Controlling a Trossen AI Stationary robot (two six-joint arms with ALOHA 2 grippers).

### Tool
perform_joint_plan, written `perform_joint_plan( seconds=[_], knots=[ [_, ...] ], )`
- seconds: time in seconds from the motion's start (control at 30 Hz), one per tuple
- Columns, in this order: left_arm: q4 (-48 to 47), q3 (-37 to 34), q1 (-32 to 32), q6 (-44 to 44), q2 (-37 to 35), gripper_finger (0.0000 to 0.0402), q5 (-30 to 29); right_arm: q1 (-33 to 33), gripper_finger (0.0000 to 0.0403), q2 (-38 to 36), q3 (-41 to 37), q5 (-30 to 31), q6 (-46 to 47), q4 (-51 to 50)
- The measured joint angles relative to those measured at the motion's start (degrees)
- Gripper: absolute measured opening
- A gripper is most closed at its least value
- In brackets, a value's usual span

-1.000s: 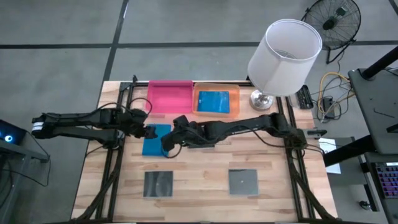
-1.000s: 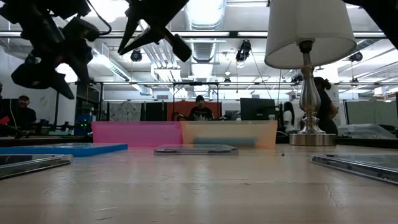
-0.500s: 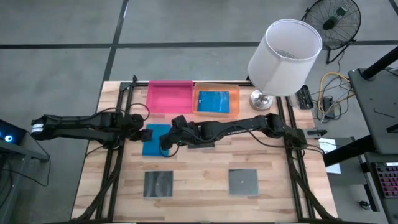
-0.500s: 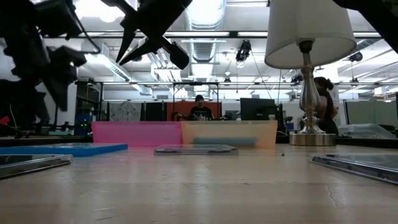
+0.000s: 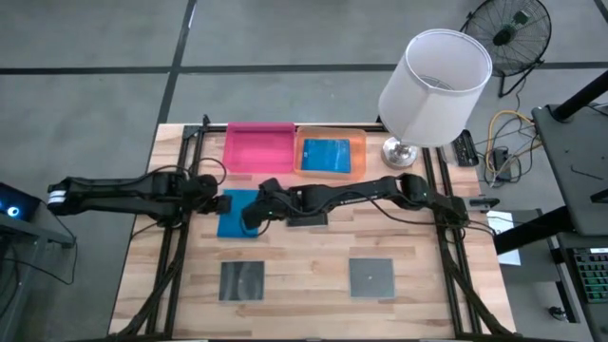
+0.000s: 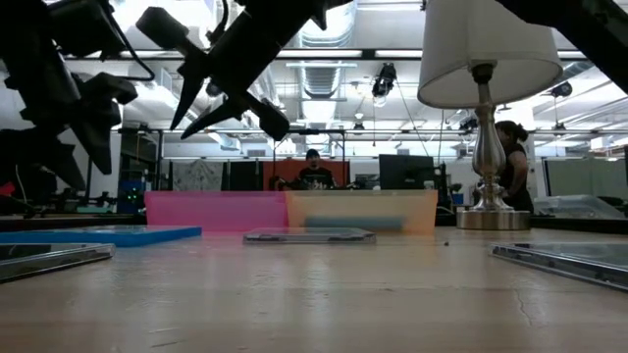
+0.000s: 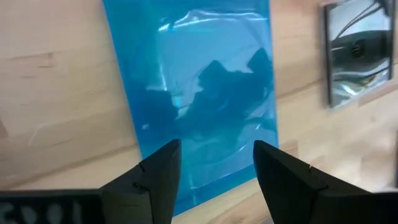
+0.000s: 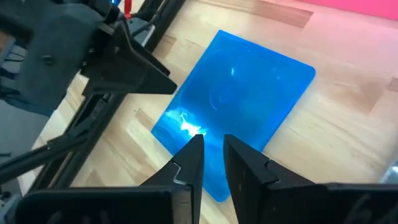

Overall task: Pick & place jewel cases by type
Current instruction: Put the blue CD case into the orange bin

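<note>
One case (image 5: 326,154) lies in the right tray (image 5: 330,173), another (image 5: 237,214) before the left tray (image 5: 258,148).

Nothing readable from my end, no labels, brand names or numbers on the cases, the trays, the lamp or anything else.

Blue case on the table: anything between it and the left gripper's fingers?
No. In the left wrist view the left gripper hangs with open fingers directly over the blue case; only air shows between them.
</note>
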Motion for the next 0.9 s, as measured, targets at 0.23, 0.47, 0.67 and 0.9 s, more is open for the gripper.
perform_joint_plan(
  seconds=[0.23, 0.47, 0.67, 0.9],
  knots=[
    [0.1, 2.0, 0.0, 0.0, -0.6, 0.0182, -0.7, -0.7, 0.0035, 2.0, 0.0, -0.8, 3.8, 1.1],
    [1.0, 2.3, 0.0, -0.2, -0.6, 0.0182, -0.8, -0.7, 0.0009, 2.3, -0.2, -0.4, 4.0, 1.6],
    [1.0, 2.2, 0.0, -1.1, -0.6, 0.0182, -1.9, -1.2, 0.0009, 2.2, -1.6, 0.8, 6.4, 1.5],
    [-1.0, 2.1, 0.0, -5.6, 1.6, 0.0182, -4.5, -1.3, 0.0009, 2.2, -3.6, 0.6, 8.9, 1.1]
  ],
)
